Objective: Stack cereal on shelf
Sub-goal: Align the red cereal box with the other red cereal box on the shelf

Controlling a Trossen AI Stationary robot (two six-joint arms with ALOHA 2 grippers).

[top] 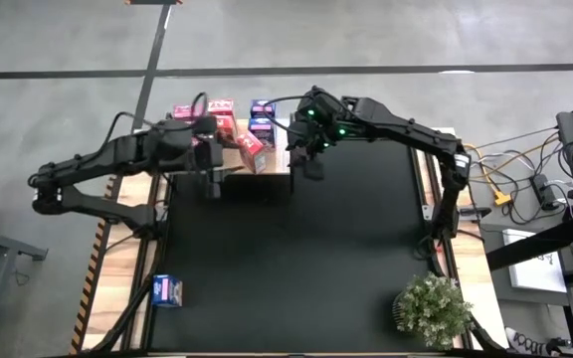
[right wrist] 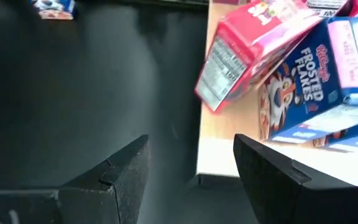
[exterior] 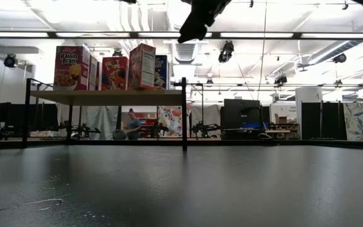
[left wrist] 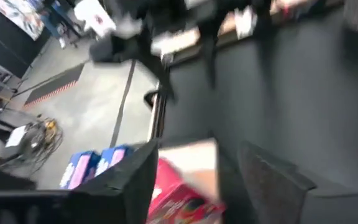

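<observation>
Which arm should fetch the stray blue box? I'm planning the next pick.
Left, probably. The blue box lies at the table's left edge, on the left arm's side; both grippers, left and right, hover by the shelf.

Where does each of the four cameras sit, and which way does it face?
High: overhead, facing straight down; both arms, shelf, lone blue box.
Low: at table height, facing level toward the shelf and the room; a dark arm part at top.
Left wrist: on the left arm, facing a red cereal box; own fingers.
Right wrist: on the right arm, facing the tilted red box and Frosted Flakes box; own fingers apart.
Shared: high and right wrist both show the lone blue box.
</observation>
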